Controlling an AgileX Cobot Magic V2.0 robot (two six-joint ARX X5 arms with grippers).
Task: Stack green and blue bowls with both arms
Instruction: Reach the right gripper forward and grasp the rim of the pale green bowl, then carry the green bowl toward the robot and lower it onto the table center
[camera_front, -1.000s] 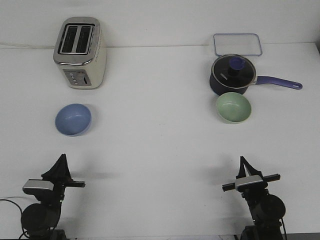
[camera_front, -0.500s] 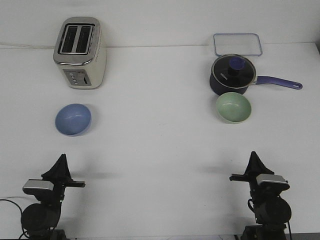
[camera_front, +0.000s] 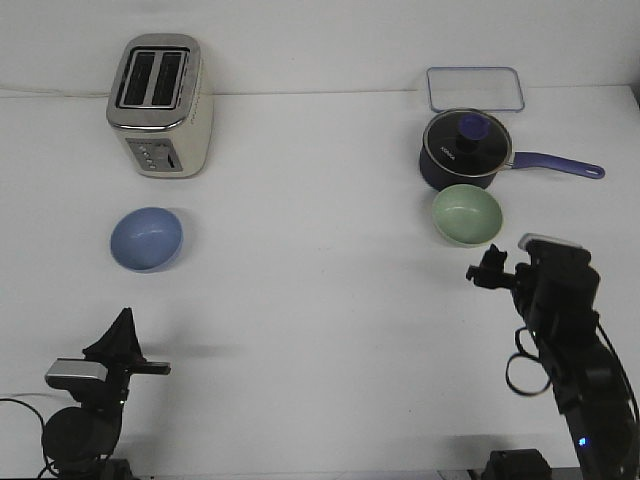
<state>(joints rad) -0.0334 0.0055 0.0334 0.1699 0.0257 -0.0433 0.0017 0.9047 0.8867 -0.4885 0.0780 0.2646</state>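
Front view: the blue bowl (camera_front: 146, 238) sits upright on the left half of the white table (camera_front: 320, 280), in front of the cream toaster (camera_front: 160, 105), while the green bowl (camera_front: 466, 215) sits upright on the right half, just in front of the navy lidded saucepan (camera_front: 466, 150) with its purple handle, behind which lies a clear rectangular lid (camera_front: 475, 88). The left gripper (camera_front: 122, 322) rests low near the table's front edge, well apart from the blue bowl, its tip reading as a single point, though whether its jaws are together cannot be told. The right gripper (camera_front: 488, 268) is raised near the green bowl's front right without touching it, and whether its jaws are apart or together cannot be told.
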